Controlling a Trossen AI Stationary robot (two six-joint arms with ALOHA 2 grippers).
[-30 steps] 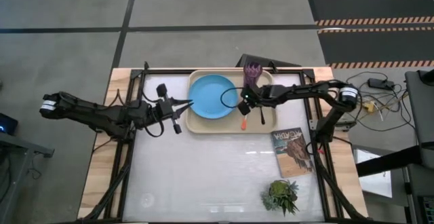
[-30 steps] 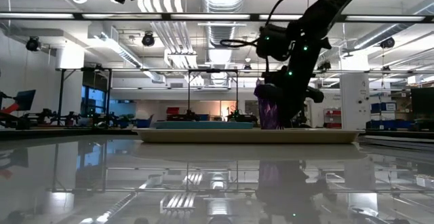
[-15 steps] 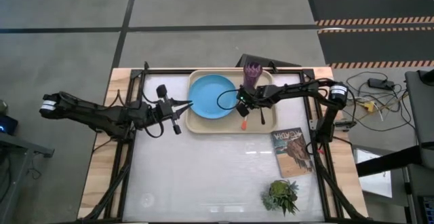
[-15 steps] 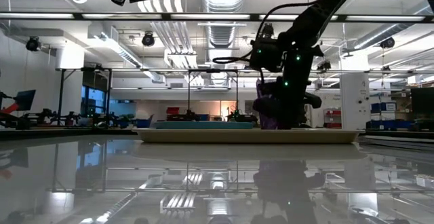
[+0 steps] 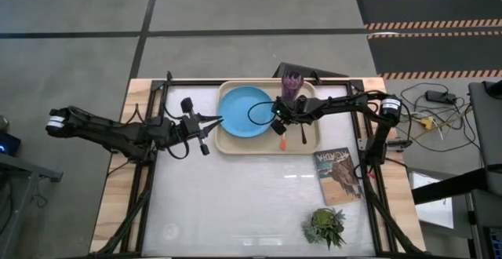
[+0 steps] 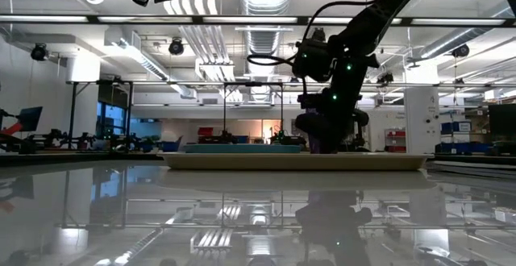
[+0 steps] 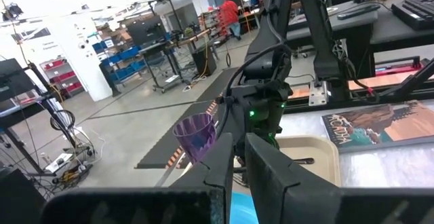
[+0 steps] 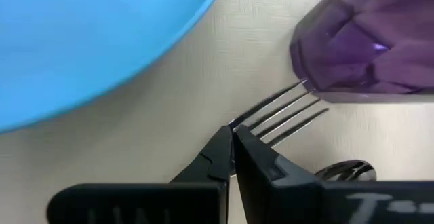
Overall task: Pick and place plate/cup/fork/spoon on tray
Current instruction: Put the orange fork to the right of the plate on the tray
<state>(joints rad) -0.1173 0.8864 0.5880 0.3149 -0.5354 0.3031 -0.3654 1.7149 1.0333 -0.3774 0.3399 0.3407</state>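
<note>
The cream tray (image 5: pixel 309 144) lies at the table's far middle. On it rest the light-blue plate (image 5: pixel 245 111), the purple cup (image 5: pixel 292 84) standing upright at its far edge, the fork with its orange handle end (image 5: pixel 280 143) and the dark spoon (image 5: pixel 302 134). My right gripper (image 5: pixel 276 122) is shut and low over the tray between plate and spoon. In the right wrist view its tips (image 8: pixel 232 130) stand at the fork's neck, behind the tines (image 8: pixel 285 112), beside the cup (image 8: pixel 369 41). My left gripper (image 5: pixel 216 122) is shut and waits at the tray's left rim. My right gripper comes from the table's right side, slanting down, and its shut fingertips (image 8: pixel 224 142) stand at the fork's neck just behind the tines (image 8: pixel 268 119). The fork lies flat on the tray. I cannot tell whether the fingertips touch it.
A picture-covered book (image 5: pixel 339 176) lies on the table to the right, near of the tray. A small green potted plant (image 5: pixel 324 226) stands near the front right. A dark frame (image 5: pixel 149 173) runs around the table top. The near left part of the table holds nothing.
My right gripper has gone a little toward the table's left edge and down toward the tray, coming in front of the cup in the low view. The fork, spoon, cup and plate have stayed where they were.
</note>
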